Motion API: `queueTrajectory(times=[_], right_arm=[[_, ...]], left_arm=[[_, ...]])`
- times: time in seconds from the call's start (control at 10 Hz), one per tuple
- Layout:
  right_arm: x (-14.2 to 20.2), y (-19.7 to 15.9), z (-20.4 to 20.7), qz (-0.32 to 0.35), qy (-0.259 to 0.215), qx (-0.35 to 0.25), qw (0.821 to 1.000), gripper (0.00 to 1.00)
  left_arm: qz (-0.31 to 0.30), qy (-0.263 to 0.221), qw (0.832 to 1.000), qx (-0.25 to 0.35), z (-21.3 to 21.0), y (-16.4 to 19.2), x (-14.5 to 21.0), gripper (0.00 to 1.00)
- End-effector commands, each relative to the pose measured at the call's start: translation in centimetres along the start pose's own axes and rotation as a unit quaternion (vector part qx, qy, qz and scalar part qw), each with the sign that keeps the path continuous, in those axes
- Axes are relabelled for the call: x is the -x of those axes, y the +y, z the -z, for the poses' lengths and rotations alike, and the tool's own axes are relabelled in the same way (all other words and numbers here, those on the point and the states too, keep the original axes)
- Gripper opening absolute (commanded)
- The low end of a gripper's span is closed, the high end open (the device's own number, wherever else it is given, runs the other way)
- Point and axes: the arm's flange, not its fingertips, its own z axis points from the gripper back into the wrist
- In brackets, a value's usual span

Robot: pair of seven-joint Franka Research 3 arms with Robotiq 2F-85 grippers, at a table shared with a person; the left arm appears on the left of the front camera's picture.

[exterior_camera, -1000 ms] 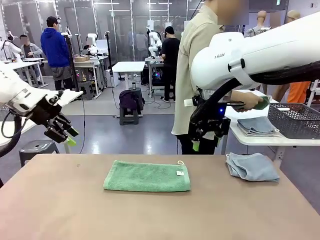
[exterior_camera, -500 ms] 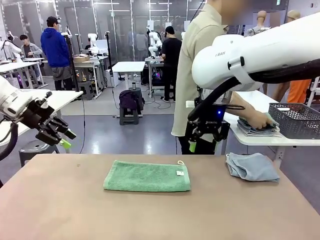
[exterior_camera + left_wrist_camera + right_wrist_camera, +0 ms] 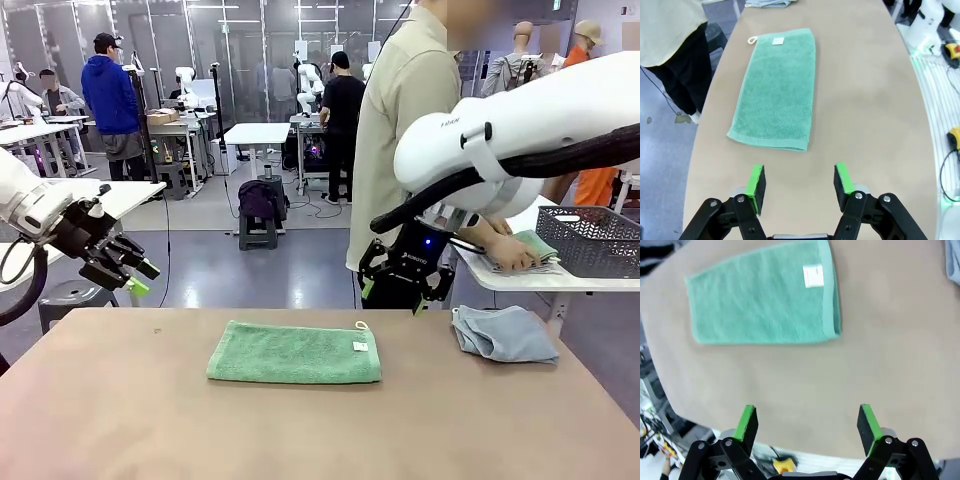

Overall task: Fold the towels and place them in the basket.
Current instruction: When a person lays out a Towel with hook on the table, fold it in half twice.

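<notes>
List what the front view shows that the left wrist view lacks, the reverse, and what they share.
Front: the basket, the person pressing a towel stack beside it, and the open right hand. Left wrist: a white base past the table's edge. Both: the green towel lying flat, the grey towel, and the open left hand.
</notes>
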Motion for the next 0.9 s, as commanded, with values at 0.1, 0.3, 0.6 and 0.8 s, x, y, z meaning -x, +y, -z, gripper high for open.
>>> queueTrajectory(times=[0.1, 0.3, 0.6, 0.8], right_arm=[[0.8, -0.1, 3.7, 0.017, -0.068, -0.021, 0.997, 1.0], [-0.1, 0.1, 7.1, -0.013, -0.067, -0.006, 0.998, 1.0], [-1.1, 0.6, 10.2, -0.035, -0.098, 0.014, 0.994, 1.0], [-1.7, 0.4, 11.6, -0.048, -0.104, 0.032, 0.993, 1.0]], left_arm=[[0.0, -0.001, 1.0, -0.003, -0.4, -0.3, 0.0, 0.7], [0.0, -0.001, 1.0, -0.003, -0.4, -0.3, 0.0, 0.7], [0.0, -0.001, 1.0, -0.003, -0.4, -0.3, 0.0, 0.7], [0.0, -0.001, 1.0, -0.003, -0.4, -0.3, 0.0, 0.7]])
